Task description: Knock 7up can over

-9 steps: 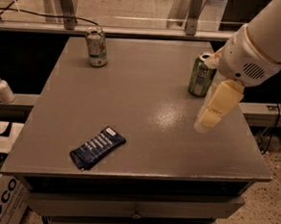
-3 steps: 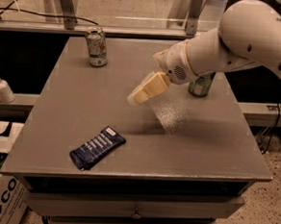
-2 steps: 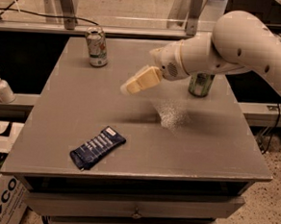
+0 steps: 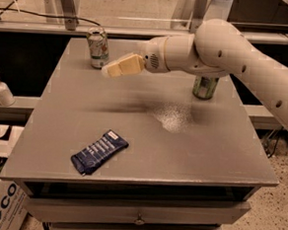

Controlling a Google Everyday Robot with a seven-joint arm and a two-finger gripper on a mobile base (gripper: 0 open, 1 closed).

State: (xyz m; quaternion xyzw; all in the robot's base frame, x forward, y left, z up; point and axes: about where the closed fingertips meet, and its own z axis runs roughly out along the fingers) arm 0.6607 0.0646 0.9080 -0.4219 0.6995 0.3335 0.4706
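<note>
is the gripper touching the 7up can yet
Cannot tell. In the camera view the gripper reaches the lower right edge of the upright 7up can, but this one angle shows neither a gap nor contact plainly.

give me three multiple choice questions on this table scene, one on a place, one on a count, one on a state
1. Where on the grey table does the whitish-silver 7up can with the green band stand? A front right; B centre; C back left.
2. How many drink cans are on the table? A one; B two; C three.
3. What state is the 7up can in? A upright; B lying on its side; C crushed flat.

Answers:
1. C, it stands by the far left corner, with the beige gripper hovering close beside it.
2. B, the 7up can plus the dark green can partly behind the arm.
3. A, its silver top faces up.
</note>
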